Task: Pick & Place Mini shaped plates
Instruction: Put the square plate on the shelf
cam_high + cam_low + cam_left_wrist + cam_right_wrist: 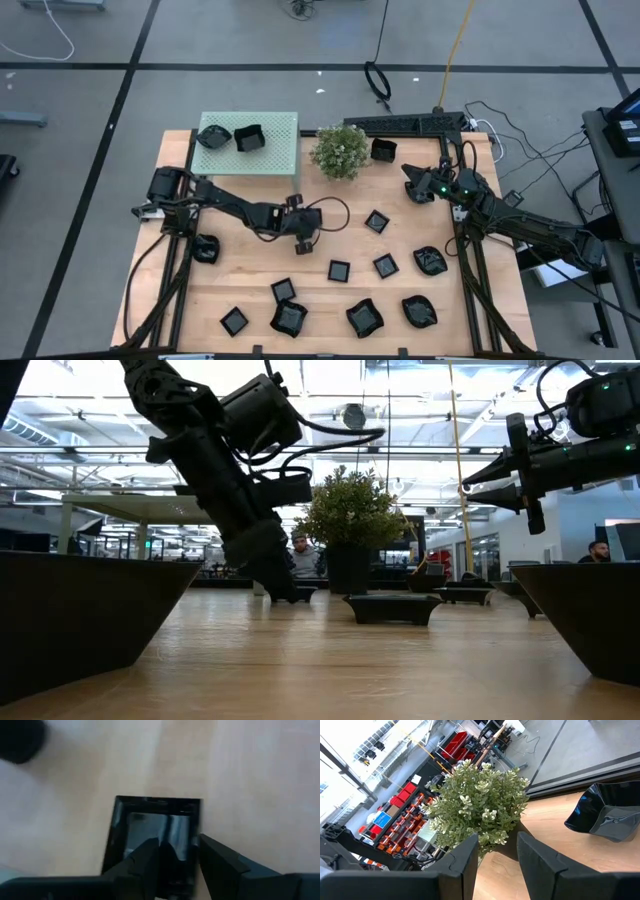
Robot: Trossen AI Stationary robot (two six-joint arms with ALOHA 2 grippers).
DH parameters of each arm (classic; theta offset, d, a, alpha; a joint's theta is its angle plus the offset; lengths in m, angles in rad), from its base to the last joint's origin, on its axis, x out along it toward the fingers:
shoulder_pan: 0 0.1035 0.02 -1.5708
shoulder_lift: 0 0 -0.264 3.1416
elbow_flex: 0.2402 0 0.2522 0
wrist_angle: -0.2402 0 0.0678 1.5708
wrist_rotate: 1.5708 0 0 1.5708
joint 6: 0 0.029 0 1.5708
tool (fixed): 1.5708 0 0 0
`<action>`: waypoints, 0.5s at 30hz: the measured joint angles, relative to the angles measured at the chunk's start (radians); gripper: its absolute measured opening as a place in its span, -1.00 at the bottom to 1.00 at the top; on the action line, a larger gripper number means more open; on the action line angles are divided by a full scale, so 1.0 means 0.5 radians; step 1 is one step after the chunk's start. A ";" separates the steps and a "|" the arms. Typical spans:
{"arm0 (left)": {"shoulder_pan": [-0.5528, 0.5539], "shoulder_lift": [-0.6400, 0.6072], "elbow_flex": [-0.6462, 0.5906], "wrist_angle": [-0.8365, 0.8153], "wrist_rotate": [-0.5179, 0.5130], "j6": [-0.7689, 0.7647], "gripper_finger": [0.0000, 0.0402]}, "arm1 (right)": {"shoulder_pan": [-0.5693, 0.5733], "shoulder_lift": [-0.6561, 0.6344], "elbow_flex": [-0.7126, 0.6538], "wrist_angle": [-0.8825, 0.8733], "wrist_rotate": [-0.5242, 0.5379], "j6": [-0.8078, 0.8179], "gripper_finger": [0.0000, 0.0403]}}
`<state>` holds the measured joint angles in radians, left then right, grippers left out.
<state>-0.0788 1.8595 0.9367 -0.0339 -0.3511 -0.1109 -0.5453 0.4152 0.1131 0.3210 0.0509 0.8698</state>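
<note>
1. Left gripper [303, 238] sat low over the table's middle, just left of centre. In the left wrist view its fingers [145, 862] straddled one wall of a square plate [155, 837] – one finger inside the dish, the other outside the rim, gap narrow. Whether they had actually clamped the wall I couldn't tell; it looked close to contact.
2. Right gripper [412, 185] hung in the air near the table's back right, pointing at the potted plant [340, 150]. Its fingers [460, 865] were parted with nothing between them.
3. A wavy-rimmed plate [610, 815] lay on the wood just beside the plant in the right wrist view.
4. Green raised stand at the back left carried two plates [247, 138] – one square, one wavy.
5. Remaining plates [339, 270] were scattered over the wooden table [450, 310], mostly across the front half; one lay at the left edge, one just right of the plant.
6. Low view: people in the room behind, far off.
</note>
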 joint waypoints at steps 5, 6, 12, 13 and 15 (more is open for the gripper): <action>0.000 0.001 0.000 -0.007 -0.025 -0.006 -0.67 | 0.000 0.000 0.000 0.000 0.000 0.000 -0.39; 0.000 0.001 0.000 -0.013 -0.023 -0.006 -0.76 | 0.001 0.000 0.000 0.000 0.000 0.000 -0.39; -0.011 -0.009 0.000 0.094 0.028 -0.044 -0.91 | 0.000 0.000 0.000 0.000 0.000 0.000 -0.39; -0.020 -0.020 -0.002 0.137 0.034 -0.033 -0.91 | 0.000 0.000 0.000 -0.001 0.000 0.000 -0.39; -0.038 -0.054 -0.002 0.264 0.043 0.010 -0.94 | 0.001 0.000 0.000 0.000 0.000 0.000 -0.39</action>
<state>-0.0976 1.8324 0.9356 0.0983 -0.3297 -0.1059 -0.5449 0.4152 0.1131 0.3208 0.0508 0.8698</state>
